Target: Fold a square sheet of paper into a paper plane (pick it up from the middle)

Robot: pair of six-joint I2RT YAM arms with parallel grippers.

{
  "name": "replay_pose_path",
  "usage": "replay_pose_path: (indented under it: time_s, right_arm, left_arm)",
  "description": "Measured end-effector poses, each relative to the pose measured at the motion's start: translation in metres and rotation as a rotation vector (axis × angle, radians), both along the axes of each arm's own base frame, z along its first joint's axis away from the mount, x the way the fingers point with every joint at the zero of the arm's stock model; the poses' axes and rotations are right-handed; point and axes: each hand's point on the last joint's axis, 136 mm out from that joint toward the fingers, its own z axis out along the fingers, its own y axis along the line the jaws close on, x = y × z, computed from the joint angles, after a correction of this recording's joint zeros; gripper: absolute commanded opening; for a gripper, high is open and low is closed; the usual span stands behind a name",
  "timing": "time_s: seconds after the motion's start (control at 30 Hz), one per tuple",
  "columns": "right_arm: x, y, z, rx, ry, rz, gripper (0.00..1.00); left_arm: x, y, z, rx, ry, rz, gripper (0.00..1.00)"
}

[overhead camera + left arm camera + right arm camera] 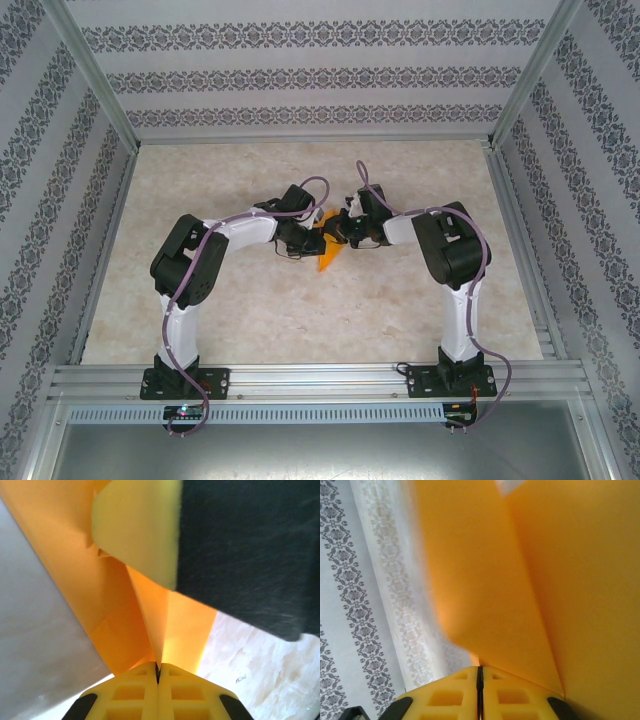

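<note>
Yellow fingertips of the left pincer [158, 672] press together on the orange sheet of paper [112, 615], which is held down at the table top between the two arms.

Opposite it, the right pincer [480, 672] also looks closed on the sheet, with a crease rising from each grip. The paper is on the middle of the worktop [300, 320]. To fold it well, both grips likely need to hold firm and move as one, drawing the crease taut without twisting, because paper this thin could slip or tear. From above, the wrists cover much of the sheet, and up close its edges are cut off. How many folds it already carries is hard to make out.
</note>
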Motion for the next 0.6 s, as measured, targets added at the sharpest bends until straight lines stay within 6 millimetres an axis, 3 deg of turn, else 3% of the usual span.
replay_pose_path:
  time_s: [0.33, 0.6]
  right_arm:
    - [0.004, -0.026, 0.02, -0.029, -0.025, -0.037, 0.25]
    - [0.003, -0.035, 0.015, -0.064, -0.026, -0.037, 0.25]
  left_arm:
    - [-0.005, 0.003, -0.007, 0.007, 0.012, 0.001, 0.0]
    - [-0.007, 0.006, -0.012, 0.006, 0.018, 0.002, 0.0]
